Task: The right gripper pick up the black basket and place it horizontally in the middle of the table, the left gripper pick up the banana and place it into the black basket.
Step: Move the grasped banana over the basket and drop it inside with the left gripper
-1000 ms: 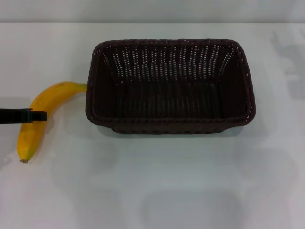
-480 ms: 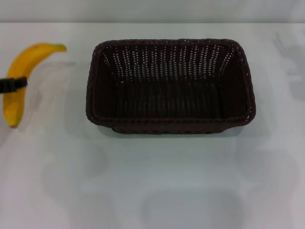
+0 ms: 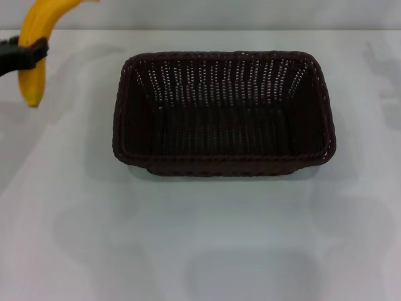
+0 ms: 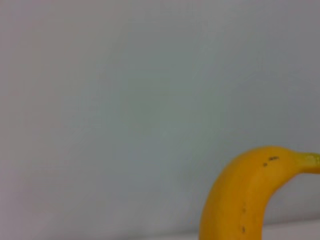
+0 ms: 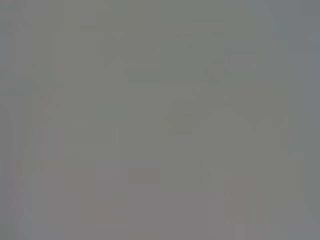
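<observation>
Banana (image 3: 34,56) airborne at the bench's far left corner, hanging near-vertical, dark end down, stem out of frame above. Left tool (image 3: 25,53) clamped across its middle, reaching in level from the left edge. Black basket (image 3: 224,113) sits lengthwise mid-bench (image 3: 207,244), open and unoccupied; placement not yet done. Step in hand: carrying the banana. Next move calls for travel rightward over the braided rim, then lowering and release inside. Right tool not visible.
</observation>
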Robot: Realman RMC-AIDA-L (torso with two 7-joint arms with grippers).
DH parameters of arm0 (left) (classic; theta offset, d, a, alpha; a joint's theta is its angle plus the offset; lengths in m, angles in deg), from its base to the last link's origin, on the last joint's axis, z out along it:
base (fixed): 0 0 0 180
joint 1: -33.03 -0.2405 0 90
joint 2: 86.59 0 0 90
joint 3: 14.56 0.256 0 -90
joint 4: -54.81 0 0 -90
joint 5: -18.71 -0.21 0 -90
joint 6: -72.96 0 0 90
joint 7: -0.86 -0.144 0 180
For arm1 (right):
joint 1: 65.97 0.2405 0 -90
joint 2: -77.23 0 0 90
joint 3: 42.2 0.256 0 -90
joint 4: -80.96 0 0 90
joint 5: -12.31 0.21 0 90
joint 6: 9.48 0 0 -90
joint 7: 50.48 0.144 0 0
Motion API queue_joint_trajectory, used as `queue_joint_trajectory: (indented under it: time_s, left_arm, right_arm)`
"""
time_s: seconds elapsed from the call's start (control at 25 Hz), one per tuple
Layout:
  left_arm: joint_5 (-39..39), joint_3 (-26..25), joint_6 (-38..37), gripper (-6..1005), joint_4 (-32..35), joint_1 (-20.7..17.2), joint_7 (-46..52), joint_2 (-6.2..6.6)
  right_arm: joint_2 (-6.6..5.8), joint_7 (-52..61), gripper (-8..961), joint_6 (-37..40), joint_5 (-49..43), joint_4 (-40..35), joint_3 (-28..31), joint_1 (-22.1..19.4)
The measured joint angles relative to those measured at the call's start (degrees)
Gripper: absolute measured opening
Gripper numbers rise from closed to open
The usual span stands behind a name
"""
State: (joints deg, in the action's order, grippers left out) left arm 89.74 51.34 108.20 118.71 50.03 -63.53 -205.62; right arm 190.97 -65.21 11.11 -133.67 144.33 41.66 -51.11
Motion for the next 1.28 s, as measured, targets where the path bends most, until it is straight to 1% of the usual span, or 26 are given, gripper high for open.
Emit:
queue_joint_trajectory:
  time_s: [0.12, 0.2, 0.28, 0.4, 0.6, 1.0, 1.12, 1.28]
  left_arm:
    - [10.70, 0.44, 0.27, 491, -1.85, 0.70, -11.42, -0.08]
    - [15.47, 0.60, 1.59, 491, -2.42, 0.92, -16.91, -0.05]
    - [18.30, 0.65, 4.65, 492, -2.43, 0.98, -22.00, -0.01]
    - [19.72, 0.75, 9.10, 492, -2.08, 1.03, -27.39, -0.11]
    - [19.87, 0.89, 15.46, 493, -0.91, 1.15, -30.69, -0.13]
    - [23.72, 0.13, 23.24, 494, -1.40, 1.19, -41.05, 0.12]
    - [25.82, 0.38, 24.38, 495, -2.90, 1.73, -44.63, 0.04]
    - [28.15, 0.65, 25.40, 495, -7.01, 3.90, -49.48, -0.09]
  right_arm:
    - [0.03, -0.04, 760, -0.21, 0.00, -0.09, 0.45, 0.13]
    - [0.01, -0.04, 760, -0.21, 0.00, -0.09, 0.64, 0.14]
    - [-0.03, -0.04, 760, -0.21, 0.00, -0.09, 0.69, 0.15]
    - [-0.08, -0.01, 760, -0.21, 0.00, -0.09, 0.75, 0.17]
    - [-0.11, 0.04, 760, -0.21, 0.00, 0.18, 0.78, -0.05]
    - [0.08, 0.07, 761, -0.20, 0.00, 0.53, 0.27, -0.30]
    - [0.16, 0.08, 761, -0.19, 0.00, 0.59, 0.08, -0.32]
    - [0.32, 0.06, 761, -0.19, 0.00, 0.66, -0.05, -0.35]
